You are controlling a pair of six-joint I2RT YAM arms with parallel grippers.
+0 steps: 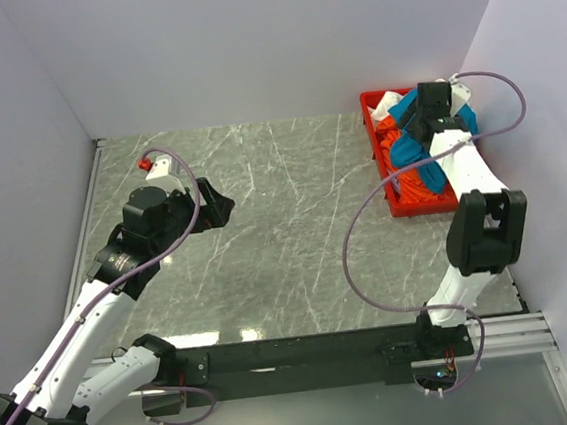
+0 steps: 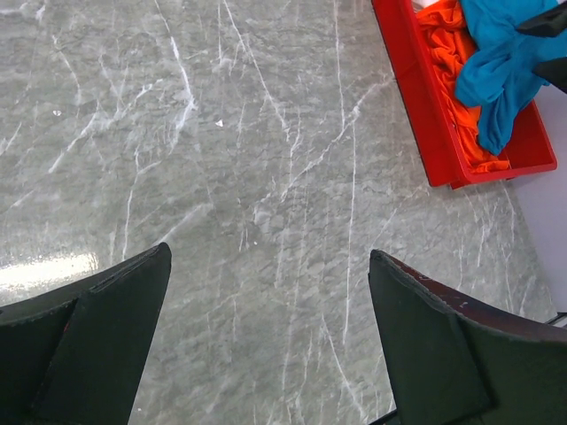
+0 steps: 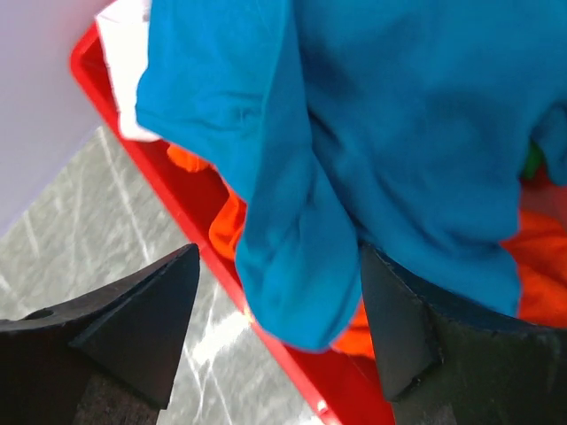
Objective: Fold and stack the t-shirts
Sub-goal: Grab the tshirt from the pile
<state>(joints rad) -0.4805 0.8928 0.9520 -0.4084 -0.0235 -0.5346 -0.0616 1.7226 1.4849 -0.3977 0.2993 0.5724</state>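
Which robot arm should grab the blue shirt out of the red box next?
The right arm, probably. The right gripper is open right at the teal-blue t-shirt heaped in the red tray, with cloth between its fingers. The left gripper is open too, but hangs over the table, well away from the tray.

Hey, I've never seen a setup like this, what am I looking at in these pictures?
Two robot arms sit at the near edge of a marble table. One picture looks down from above; the others come from a camera on each wrist, so the dark wedges are its fingers. The left gripper is open over the table. The right gripper is open over a red tray, a teal-blue shirt between its fingers, an orange shirt and a white shirt alongside. Nothing looks clamped.
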